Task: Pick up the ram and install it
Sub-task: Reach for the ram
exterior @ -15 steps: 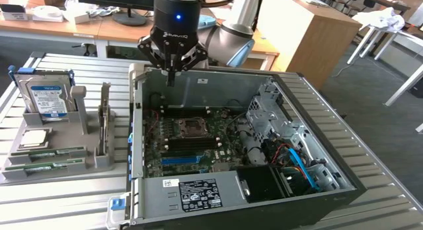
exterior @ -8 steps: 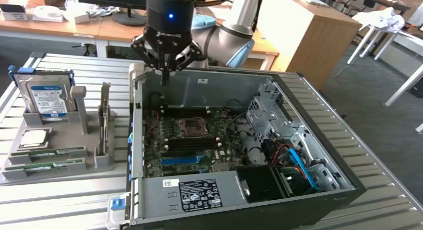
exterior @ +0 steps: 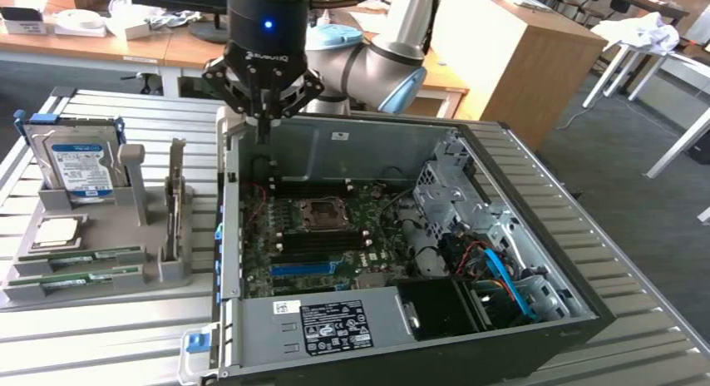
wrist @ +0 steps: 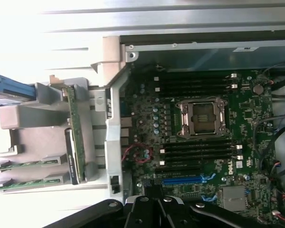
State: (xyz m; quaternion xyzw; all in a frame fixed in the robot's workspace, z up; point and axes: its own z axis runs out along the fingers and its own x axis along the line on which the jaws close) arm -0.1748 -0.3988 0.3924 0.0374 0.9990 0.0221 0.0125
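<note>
Two green ram sticks (exterior: 82, 256) lie side by side in slots of a grey holder (exterior: 78, 296) at the exterior view's left, outside the computer case. They also appear in the wrist view as ram sticks (wrist: 28, 164). My gripper (exterior: 263, 126) hangs shut above the case's rear left corner, well away from the sticks and with nothing between its fingers. Its dark fingers meet in the wrist view, gripper (wrist: 153, 195), over the motherboard's edge. Black memory slots (wrist: 194, 83) run on both sides of the open processor socket (wrist: 202, 118).
The open case (exterior: 533, 236) lies on a slatted metal table (exterior: 100, 353). The holder also carries an upright hard drive (exterior: 76, 163), a square silver processor (exterior: 58, 231) and a tall expansion card (exterior: 175, 205). Cables and a drive cage (exterior: 461, 195) crowd the case's right side.
</note>
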